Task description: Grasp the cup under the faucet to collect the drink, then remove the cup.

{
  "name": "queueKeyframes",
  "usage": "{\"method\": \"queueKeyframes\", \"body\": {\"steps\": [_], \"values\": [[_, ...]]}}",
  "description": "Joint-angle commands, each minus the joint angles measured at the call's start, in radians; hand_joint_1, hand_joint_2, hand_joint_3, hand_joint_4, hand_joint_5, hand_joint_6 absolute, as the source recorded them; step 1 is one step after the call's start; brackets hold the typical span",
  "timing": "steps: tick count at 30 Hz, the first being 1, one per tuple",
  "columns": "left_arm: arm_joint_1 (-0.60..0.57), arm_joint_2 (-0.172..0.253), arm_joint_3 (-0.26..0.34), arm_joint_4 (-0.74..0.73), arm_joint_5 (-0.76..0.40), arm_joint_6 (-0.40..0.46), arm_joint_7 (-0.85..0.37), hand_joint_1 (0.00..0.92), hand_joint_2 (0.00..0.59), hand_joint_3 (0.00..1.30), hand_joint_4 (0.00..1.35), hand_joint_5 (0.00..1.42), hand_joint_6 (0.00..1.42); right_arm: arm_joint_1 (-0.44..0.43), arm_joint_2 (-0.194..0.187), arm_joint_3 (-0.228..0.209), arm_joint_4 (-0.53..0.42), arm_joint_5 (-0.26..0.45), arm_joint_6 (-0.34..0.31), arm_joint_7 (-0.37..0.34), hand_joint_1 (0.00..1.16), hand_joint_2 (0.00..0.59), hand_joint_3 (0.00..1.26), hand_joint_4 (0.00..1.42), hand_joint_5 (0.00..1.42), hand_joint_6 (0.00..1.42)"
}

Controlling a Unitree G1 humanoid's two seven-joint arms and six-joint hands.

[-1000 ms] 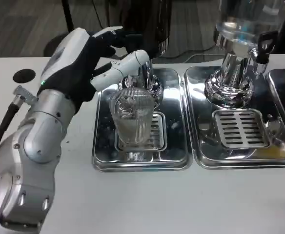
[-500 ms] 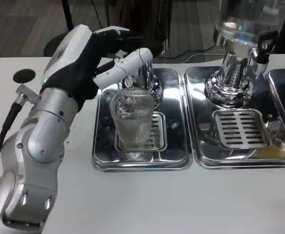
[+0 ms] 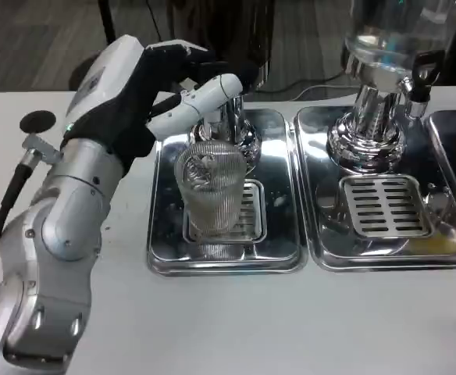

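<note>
The left hand [image 3: 138, 94] hangs raised above the worktop [image 3: 236, 320], its fingers [image 3: 201, 98] stretched forward toward the base of the dispenser [image 3: 232, 129] and holding nothing. They are spread loosely, not wrapped round anything. Whether the fingertips touch the tap itself I cannot tell; they end right by it, which suggests the hand is there to work the tap rather than to take the cup.

The cup [image 3: 210, 191] — ribbed, clear, upright — stands just below and in front of the fingers, apart from them, on the grille of the left drip tray [image 3: 162, 250], placed so that a pour would fall into it.
</note>
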Motion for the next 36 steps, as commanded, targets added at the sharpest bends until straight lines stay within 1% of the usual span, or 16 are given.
{"method": "queueKeyframes", "body": {"steps": [1, 11, 19, 24, 36], "values": [[-0.008, 0.007, -0.006, -0.009, 0.014, -0.016, -0.004, 0.032, 0.063, 0.48, 0.4, 0.27, 0.06, -0.001, 0.001, -0.001, 0.0, 0.006, -0.006, 0.003, 0.74, 0.534, 0.35, 0.29, 0.23, 0.08], [-0.011, -0.001, -0.006, -0.006, 0.02, -0.017, -0.004, 0.032, 0.064, 0.52, 0.43, 0.28, 0.06, -0.004, -0.003, -0.008, -0.002, 0.012, -0.003, 0.007, 0.74, 0.534, 0.35, 0.29, 0.23, 0.08], [-0.012, -0.003, -0.005, -0.003, 0.023, -0.018, -0.002, 0.047, 0.076, 0.59, 0.5, 0.31, 0.07, -0.005, -0.001, -0.01, 0.002, 0.013, -0.007, 0.007, 0.74, 0.534, 0.35, 0.29, 0.23, 0.08], [-0.009, -0.004, -0.002, 0.0, 0.021, -0.019, -0.001, 0.05, 0.079, 0.61, 0.53, 0.33, 0.08, -0.005, -0.001, -0.009, 0.0, 0.012, -0.006, 0.007, 0.74, 0.534, 0.35, 0.29, 0.23, 0.08], [-0.017, -0.004, -0.002, 0.012, 0.016, -0.026, 0.004, 0.053, 0.08, 0.61, 0.55, 0.35, 0.08, -0.014, 0.0, -0.009, -0.002, 0.012, 0.002, 0.008, 0.74, 0.536, 0.35, 0.29, 0.23, 0.08]]}}
